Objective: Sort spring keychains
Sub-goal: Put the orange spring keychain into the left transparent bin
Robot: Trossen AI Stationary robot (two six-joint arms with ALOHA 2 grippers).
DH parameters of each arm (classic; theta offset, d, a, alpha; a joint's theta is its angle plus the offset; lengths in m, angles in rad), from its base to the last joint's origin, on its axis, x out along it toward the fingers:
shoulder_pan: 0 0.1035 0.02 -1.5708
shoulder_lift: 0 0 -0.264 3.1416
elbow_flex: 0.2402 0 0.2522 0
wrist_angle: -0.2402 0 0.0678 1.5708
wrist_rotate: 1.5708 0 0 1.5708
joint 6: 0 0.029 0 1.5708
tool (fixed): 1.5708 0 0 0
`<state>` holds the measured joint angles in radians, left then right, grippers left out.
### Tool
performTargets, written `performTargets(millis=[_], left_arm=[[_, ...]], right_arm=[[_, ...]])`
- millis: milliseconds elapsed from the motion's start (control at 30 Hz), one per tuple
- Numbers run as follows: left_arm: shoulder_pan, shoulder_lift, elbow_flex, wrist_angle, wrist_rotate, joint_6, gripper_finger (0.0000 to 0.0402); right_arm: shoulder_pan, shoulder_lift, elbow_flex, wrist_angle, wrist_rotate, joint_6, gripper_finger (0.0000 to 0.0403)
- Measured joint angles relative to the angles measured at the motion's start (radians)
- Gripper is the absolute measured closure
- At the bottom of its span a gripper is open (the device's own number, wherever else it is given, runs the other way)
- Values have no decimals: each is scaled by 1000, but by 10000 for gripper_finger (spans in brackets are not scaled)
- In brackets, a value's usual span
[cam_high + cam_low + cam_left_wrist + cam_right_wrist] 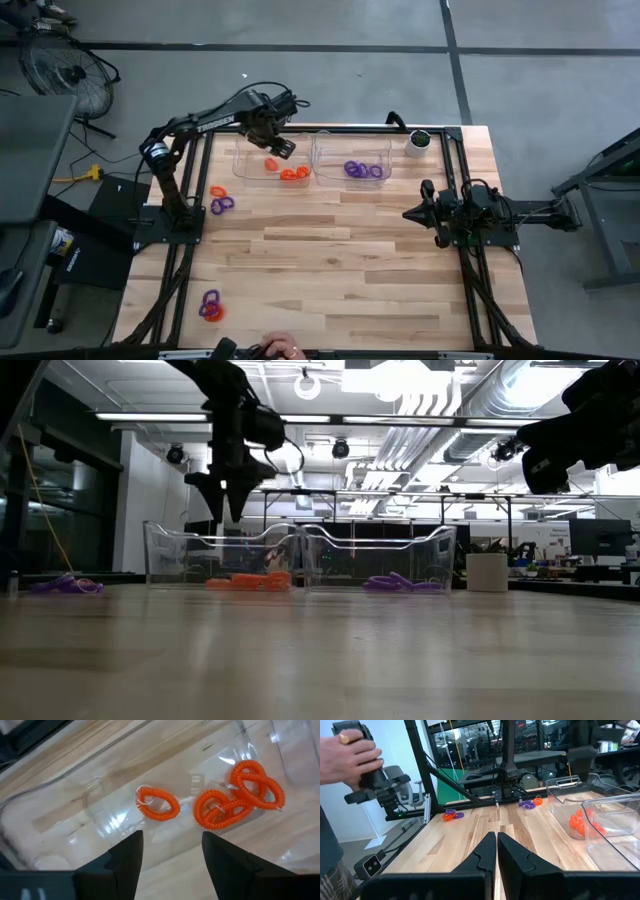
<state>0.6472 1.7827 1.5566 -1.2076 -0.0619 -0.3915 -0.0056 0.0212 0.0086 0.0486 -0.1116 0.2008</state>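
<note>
High view has the left gripper point(277, 146) hanging over the left clear bin point(240, 172), and its wrist camera shows the fingers spread apart with nothing between them. One orange keychain point(157, 803) lies on the bin floor right under it, next to a small tangle of orange ones point(239, 795), so I'd say a drop-off has just finished. The right clear bin point(322, 172) holds the purple keychains point(362, 170), so the sort looks like orange left, purple right. Plenty remains: a mixed orange-and-purple bunch point(221, 200) sits on the table point(340, 270) near the left arm's base, and another bunch point(210, 306) sits well apart by the near edge. Right gripper point(412, 212) is parked over the table's right side, pinched closed and empty. Next move, I reckon, is lifting clear of the bin wall, swinging to that nearer bunch, and picking a single ring out of the tangle.
</note>
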Motion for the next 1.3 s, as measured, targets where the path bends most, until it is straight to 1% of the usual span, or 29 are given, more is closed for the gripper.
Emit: performTargets(millis=[100,333,467,567,633,733,900,1033,1167,1300], left_arm=[[1,-43,1,-17,-19,6,200],[35,-147,1,-170,-39,93,200],[56,-188,0,-263,-21,125,200],[79,-217,-27,-278,4,126,199],[94,-257,-70,-273,32,108,199],[120,-317,-171,-234,72,23,199],[156,-440,-348,-198,83,-144,199],[186,-523,-482,-189,71,-231,199],[197,-564,-587,-138,73,-279,199],[198,-554,-668,-63,70,-314,199]], right_arm=[[0,0,0,0,0,0,391],[0,0,0,0,0,0,391],[0,0,0,0,0,0,391],[0,0,0,0,0,0,391],[0,0,0,0,0,0,391],[0,0,0,0,0,0,391],[0,0,0,0,0,0,391],[0,0,0,0,0,0,391],[0,0,0,0,0,0,391],[0,0,0,0,0,0,391]])
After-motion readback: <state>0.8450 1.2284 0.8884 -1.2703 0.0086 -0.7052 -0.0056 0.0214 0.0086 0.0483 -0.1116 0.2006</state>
